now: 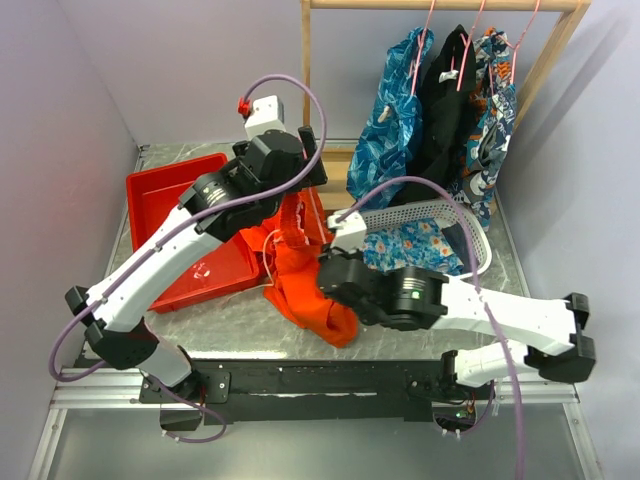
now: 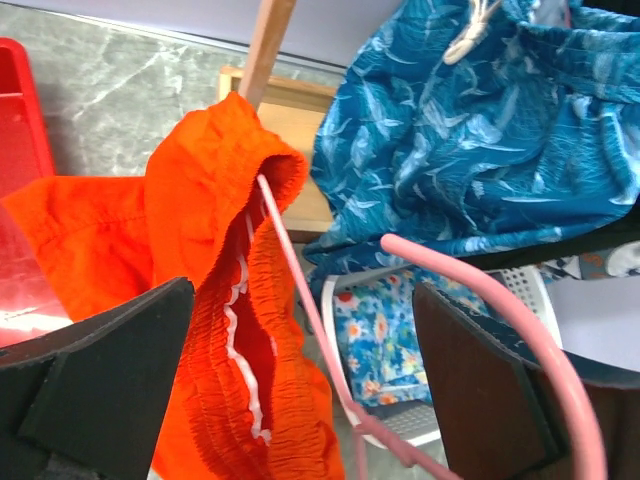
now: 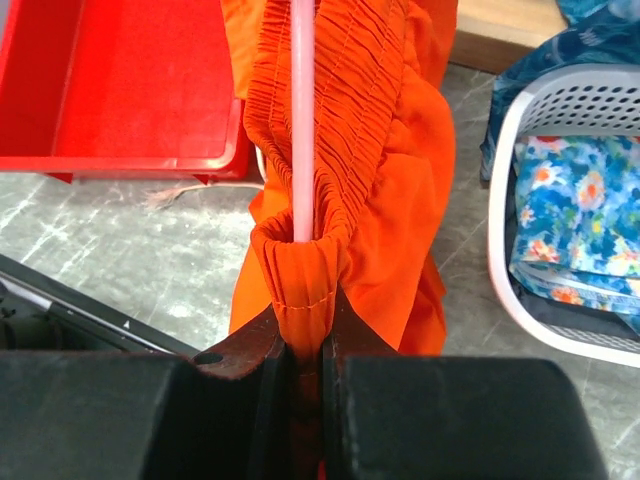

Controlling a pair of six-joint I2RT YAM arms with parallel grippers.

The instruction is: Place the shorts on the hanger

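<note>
The orange-red shorts (image 1: 305, 290) hang between the two grippers, their lower part resting on the table. My right gripper (image 3: 305, 330) is shut on a fold of the waistband (image 3: 300, 270); it also shows in the top view (image 1: 325, 275). A thin pink hanger arm (image 3: 302, 120) runs up inside the gathered waistband. In the left wrist view the hanger (image 2: 300, 290) passes between the wide-apart jaws of my left gripper (image 2: 302, 300), its hook (image 2: 500, 300) curving over the right finger (image 2: 480, 390). The shorts (image 2: 230, 300) drape beside the left finger (image 2: 100, 370).
A red bin (image 1: 170, 215) sits at the left. A white mesh basket (image 1: 470, 225) holding a floral garment (image 1: 410, 245) sits at the right. Behind stands a wooden rack (image 1: 307, 80) with blue patterned garments (image 1: 395, 120) and a black one (image 1: 445, 110) on hangers.
</note>
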